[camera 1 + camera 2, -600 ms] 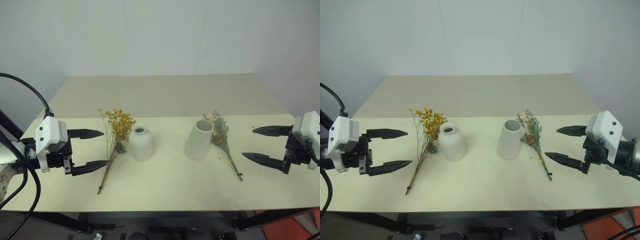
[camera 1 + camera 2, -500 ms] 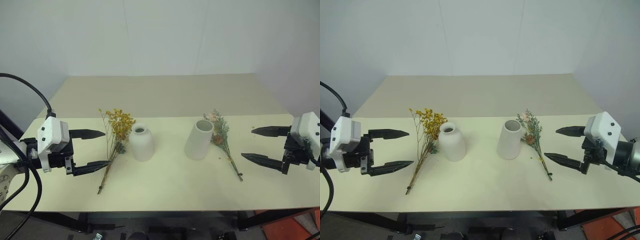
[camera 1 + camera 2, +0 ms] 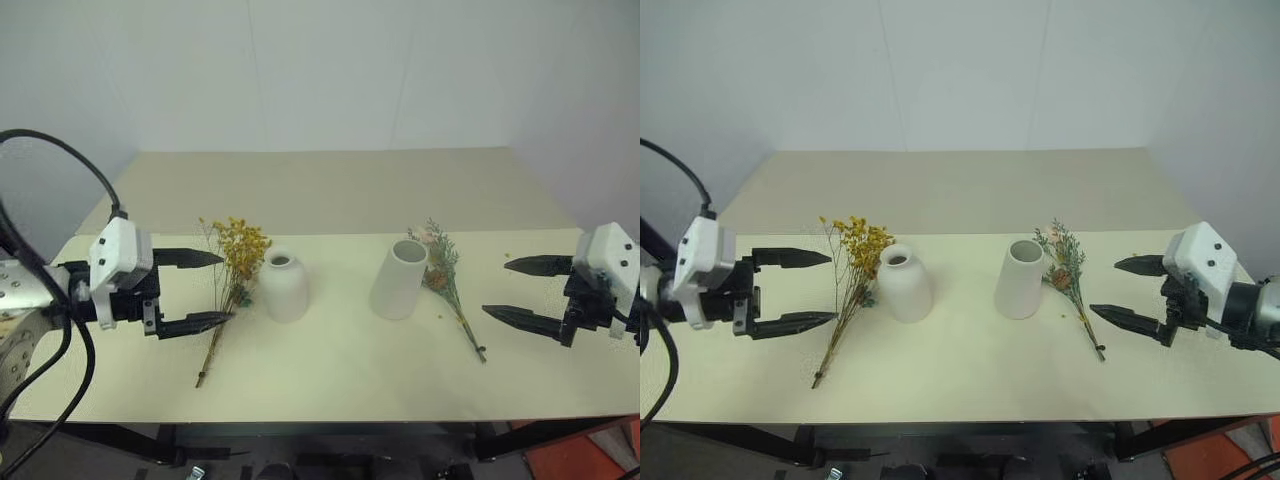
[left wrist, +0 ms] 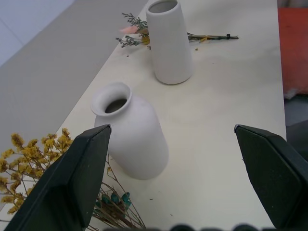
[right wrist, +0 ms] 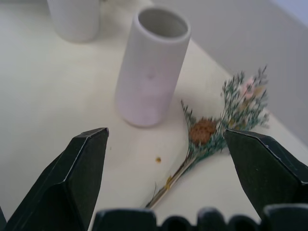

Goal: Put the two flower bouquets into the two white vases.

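The yellow bouquet [image 3: 232,275] lies flat on the cream table [image 3: 340,370], just left of the rounded bottle vase [image 3: 283,286]. To its right stands the taller cylinder vase [image 3: 398,279], and the grey-green bouquet [image 3: 445,280] lies close beside that vase's right side. My left gripper [image 3: 227,288] is open with nothing between its fingers, and its tips come up to the yellow bouquet's left side. My right gripper [image 3: 495,287] is open and holds nothing; it hovers a short way right of the grey-green bouquet's stems [image 5: 173,178].
A beige, lower surface [image 3: 320,185] stretches behind the table up to the white wall. The table's front edge runs well below both grippers. Bare tabletop lies in front of the vases.
My left gripper has moved right, closing in on the yellow bouquet. The right gripper has barely shifted. Vases and bouquets lie as before.
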Robot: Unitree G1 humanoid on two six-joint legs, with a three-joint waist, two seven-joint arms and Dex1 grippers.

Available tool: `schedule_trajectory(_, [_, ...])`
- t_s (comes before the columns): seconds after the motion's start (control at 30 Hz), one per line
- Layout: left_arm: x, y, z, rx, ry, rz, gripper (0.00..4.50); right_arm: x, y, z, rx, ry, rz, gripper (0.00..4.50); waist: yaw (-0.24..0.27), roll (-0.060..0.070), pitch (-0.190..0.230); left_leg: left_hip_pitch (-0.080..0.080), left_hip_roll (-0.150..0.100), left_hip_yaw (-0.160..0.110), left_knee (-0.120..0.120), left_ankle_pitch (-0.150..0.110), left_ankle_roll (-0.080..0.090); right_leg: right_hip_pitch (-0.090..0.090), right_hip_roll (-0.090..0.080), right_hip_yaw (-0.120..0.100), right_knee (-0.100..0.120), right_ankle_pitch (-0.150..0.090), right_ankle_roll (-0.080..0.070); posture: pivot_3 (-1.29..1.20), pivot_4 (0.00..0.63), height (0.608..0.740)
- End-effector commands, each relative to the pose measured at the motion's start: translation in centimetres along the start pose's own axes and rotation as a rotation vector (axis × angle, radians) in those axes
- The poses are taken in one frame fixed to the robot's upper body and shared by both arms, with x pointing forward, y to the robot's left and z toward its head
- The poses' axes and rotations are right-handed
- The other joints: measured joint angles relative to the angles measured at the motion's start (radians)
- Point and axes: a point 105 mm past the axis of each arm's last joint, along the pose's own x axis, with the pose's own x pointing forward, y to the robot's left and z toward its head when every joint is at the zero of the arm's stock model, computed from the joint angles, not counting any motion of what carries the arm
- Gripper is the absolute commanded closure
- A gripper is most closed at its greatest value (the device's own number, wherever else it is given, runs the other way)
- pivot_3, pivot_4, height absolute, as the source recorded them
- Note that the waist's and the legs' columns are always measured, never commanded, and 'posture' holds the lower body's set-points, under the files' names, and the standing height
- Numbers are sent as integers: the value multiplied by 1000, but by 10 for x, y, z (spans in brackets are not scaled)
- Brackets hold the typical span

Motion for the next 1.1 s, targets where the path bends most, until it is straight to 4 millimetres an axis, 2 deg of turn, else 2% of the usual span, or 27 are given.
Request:
schedule_trajectory(0.03, [12, 13, 12, 23, -3, 21, 19, 5, -8, 2, 11, 54, -57, 0, 0, 0, 0, 0, 0, 0, 0, 0, 0, 0, 0, 0, 0, 0, 0, 0, 150, 740])
schedule_trajectory(0.17, [39, 28, 35, 50, -46, 38, 19, 13, -15, -4, 63, 119, -97, 0, 0, -2, 1, -1, -2, 0, 0, 0, 0, 0, 0, 0, 0, 1, 1, 0, 150, 740])
schedule_trajectory(0.3, [64, 27, 58, 64, -113, -48, 19, 20, -22, -7, 130, 171, -124, 0, -1, -3, 2, -1, -3, 0, 0, 0, 0, -1, 0, 0, -1, 1, 1, 0, 150, 740])
schedule_trajectory(0.47, [91, 26, 66, 20, -68, -103, 19, 29, -17, -15, 258, 270, -122, 0, -5, -4, 2, -8, -4, 0, 1, 0, 0, -9, 0, 1, 1, 2, 1, 0, 150, 740])
schedule_trajectory(0.6, [105, 24, 73, -7, -31, -165, 19, 38, -16, -21, 353, 352, -118, 0, -8, -4, 2, -14, -4, 0, 2, 1, 0, -16, 1, 2, 4, 6, -5, 0, 150, 740])
schedule_trajectory(0.83, [124, 12, 78, -11, 53, -280, 19, 52, -11, -35, 405, 503, -53, 0, -8, -4, 2, -15, -4, 0, 3, 1, 0, -17, 1, 2, 2, 4, 0, 0, 150, 740])
schedule_trajectory(1.1, [133, 8, 84, 11, 41, -317, 19, 77, -22, -57, 434, 577, -54, 0, -14, -4, 2, -15, -4, 1, 4, 1, 0, -17, 1, 2, 3, 5, -1, 0, 150, 740])
